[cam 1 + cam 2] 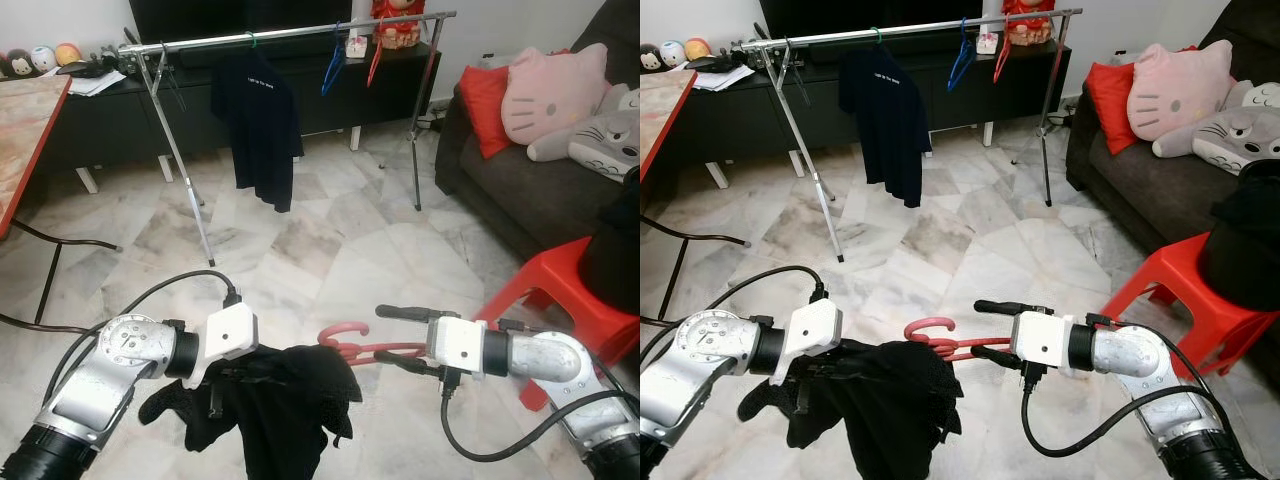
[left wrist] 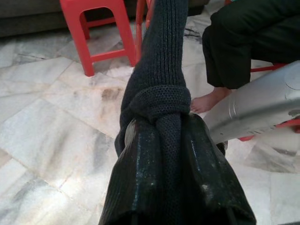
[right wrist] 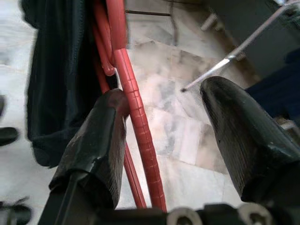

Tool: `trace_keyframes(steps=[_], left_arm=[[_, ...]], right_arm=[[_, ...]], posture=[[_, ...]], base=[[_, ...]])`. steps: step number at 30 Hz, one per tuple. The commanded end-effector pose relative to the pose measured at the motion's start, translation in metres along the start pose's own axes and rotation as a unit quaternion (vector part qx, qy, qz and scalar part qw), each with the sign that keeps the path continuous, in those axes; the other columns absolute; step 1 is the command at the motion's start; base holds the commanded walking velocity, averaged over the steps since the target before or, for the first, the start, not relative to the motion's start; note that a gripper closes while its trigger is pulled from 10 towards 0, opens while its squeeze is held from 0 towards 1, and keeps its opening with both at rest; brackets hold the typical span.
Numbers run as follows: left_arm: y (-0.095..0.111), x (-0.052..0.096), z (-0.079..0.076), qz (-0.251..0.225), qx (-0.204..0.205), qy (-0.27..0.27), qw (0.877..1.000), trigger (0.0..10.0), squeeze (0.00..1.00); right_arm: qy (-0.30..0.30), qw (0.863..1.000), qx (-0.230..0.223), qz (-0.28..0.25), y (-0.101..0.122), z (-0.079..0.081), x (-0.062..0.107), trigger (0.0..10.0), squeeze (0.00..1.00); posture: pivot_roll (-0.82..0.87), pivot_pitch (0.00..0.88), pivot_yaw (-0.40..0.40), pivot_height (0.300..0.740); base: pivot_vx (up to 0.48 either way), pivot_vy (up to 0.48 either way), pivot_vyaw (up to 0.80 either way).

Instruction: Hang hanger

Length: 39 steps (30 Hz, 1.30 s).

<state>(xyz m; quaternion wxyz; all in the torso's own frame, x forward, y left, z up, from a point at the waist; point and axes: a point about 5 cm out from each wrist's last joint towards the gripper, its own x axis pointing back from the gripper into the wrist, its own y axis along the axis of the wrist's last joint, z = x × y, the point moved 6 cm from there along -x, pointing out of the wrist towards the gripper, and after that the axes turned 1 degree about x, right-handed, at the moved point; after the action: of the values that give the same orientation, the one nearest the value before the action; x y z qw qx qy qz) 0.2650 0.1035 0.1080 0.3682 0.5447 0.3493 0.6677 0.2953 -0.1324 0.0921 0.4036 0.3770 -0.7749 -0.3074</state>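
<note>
A red hanger lies sideways at waist height with a black knit garment draped over it. My left gripper is shut on a bunched fold of that garment, its fingertips buried in the cloth. My right gripper is open; the hanger's red bar runs between its fingers, against one finger. The silver clothes rack stands a few steps ahead across the floor. On it hang a black T-shirt, a blue hanger and a red hanger.
A red stool stands close on the right with a black bucket on it and a dark-clothed person near it, bare foot on the floor. A dark sofa with cushions is behind it. A table lies left. Marble floor reaches to the rack.
</note>
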Motion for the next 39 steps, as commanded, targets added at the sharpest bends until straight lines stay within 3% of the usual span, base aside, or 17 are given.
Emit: trace_keyframes(steps=[1,14,30,39], left_arm=[[0.020,-0.006,-0.007,-0.023,-0.034,-0.036,0.999,10.0,0.00],[0.023,-0.010,-0.010,-0.023,-0.036,-0.045,0.998,10.0,0.00],[0.025,-0.014,-0.007,-0.030,-0.032,-0.036,0.998,10.0,0.00],[0.026,-0.016,-0.006,-0.035,-0.032,-0.034,0.998,10.0,0.00]], right_arm=[[0.023,1.000,0.003,-0.008,0.007,0.000,-0.003,10.0,0.00],[0.064,0.998,-0.008,-0.007,0.006,0.010,-0.004,10.0,0.00],[0.150,0.988,-0.043,-0.012,0.011,0.039,-0.004,10.0,0.00],[0.140,0.989,-0.040,-0.013,0.012,0.037,-0.007,10.0,0.00]], posture=[[-0.06,0.000,-0.031,0.740],[-0.06,0.000,-0.035,0.740],[-0.06,0.000,-0.038,0.740],[-0.06,0.000,-0.038,0.740]], base=[[0.000,0.000,0.00],[0.000,0.000,0.00],[0.000,0.000,0.00],[0.000,0.000,0.00]])
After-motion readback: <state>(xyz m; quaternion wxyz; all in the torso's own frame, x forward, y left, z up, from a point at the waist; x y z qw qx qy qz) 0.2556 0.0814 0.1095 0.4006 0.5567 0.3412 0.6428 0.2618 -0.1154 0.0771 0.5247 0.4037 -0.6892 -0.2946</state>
